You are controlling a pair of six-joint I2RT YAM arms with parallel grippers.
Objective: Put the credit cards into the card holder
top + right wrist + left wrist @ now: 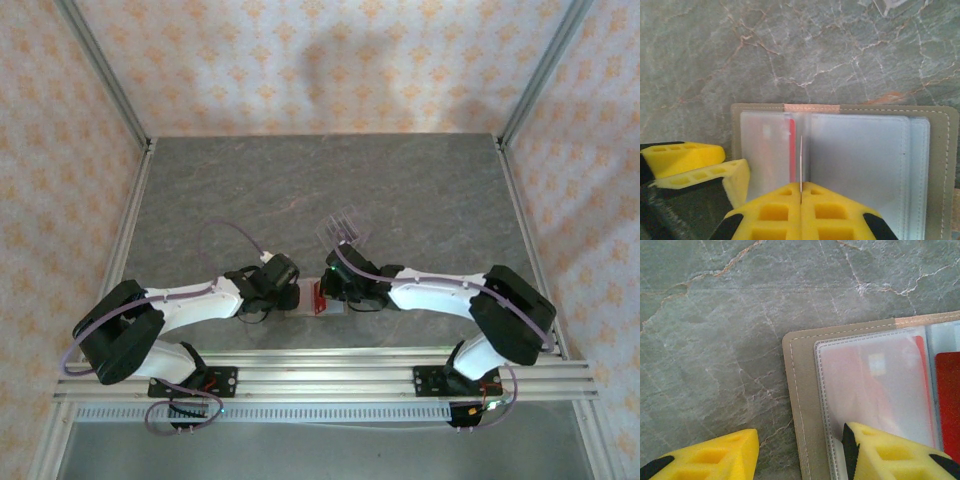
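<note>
The card holder (297,302) lies open near the table's front edge, a tan cover (945,150) with clear sleeves inside. My right gripper (801,192) is shut on a thin credit card (801,160). The card stands edge-on over the holder's middle fold and shows red from above (318,297). A red shape lies behind the left sleeve (791,150). My left gripper (800,450) is open across the holder's left edge (802,390). One of its fingers (890,455) rests on the sleeve and the other stands over the table.
A clear slotted plastic stand (343,228) sits on the grey stone table (420,190) just beyond the grippers. Metal frame rails (320,365) run along the near edge, and upright posts stand at the back corners. The left fingers (690,160) show close beside the right gripper.
</note>
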